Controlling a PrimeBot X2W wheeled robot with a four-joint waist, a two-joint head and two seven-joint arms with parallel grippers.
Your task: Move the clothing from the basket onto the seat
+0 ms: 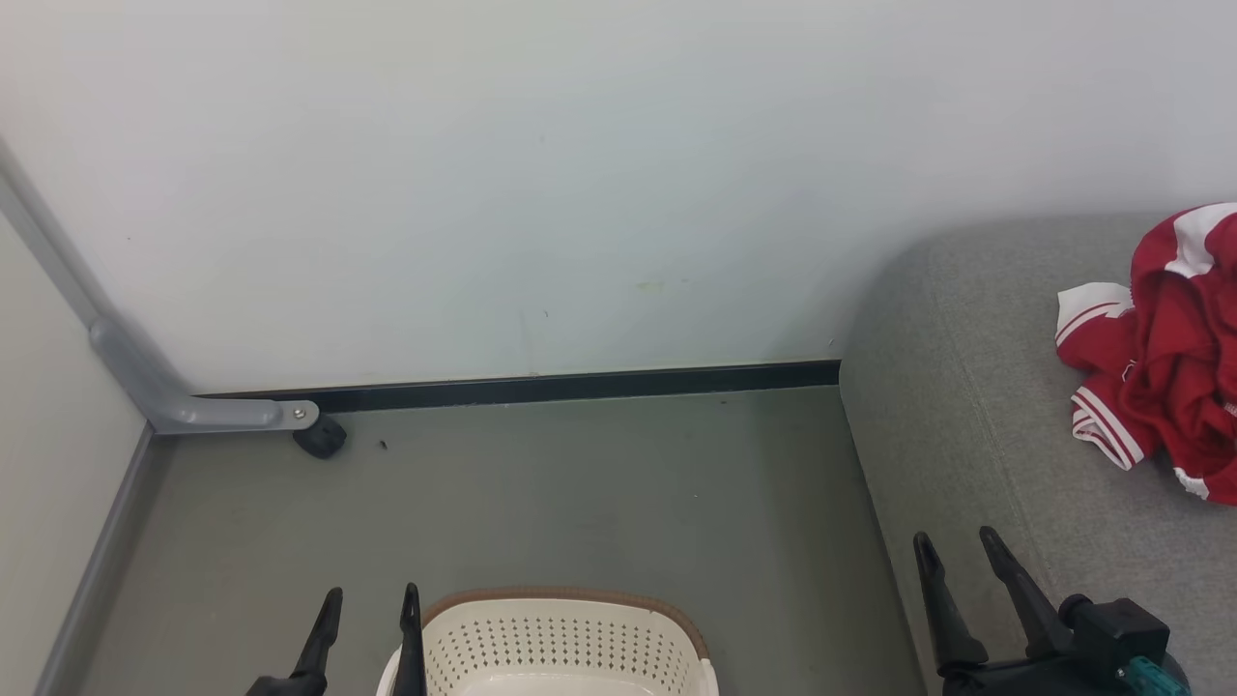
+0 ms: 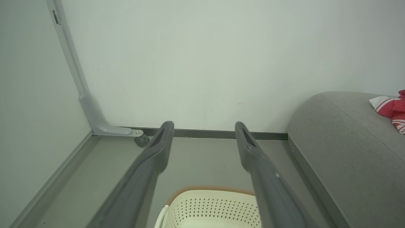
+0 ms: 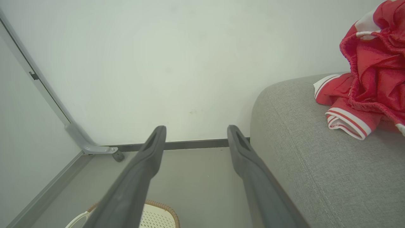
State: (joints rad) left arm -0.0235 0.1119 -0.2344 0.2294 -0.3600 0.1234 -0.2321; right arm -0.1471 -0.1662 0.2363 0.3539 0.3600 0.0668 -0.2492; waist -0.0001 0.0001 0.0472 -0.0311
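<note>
Clothing point(image 1: 1169, 358) on seat point(image 1: 966, 416) | basket point(image 1: 560, 633) on open floor point(image 1: 580, 483) | left hand point(image 1: 373, 592), right hand point(image 1: 955, 535) spread, empty

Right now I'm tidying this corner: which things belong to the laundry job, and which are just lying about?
Job: red clothing, heaped on the grey seat; cream basket on the floor.
Lying about: grey frame leg with its black caster; black skirting along the wall.

I have my left hand point(image 1: 372, 592) low on the left side, its two fingers point(image 2: 158, 148) spread wide, pointing forward, gripping nothing. My right hand point(image 1: 956, 536) sits low on the right side, tilted slightly left, fingers point(image 3: 248, 164) likewise wide apart and empty.
</note>
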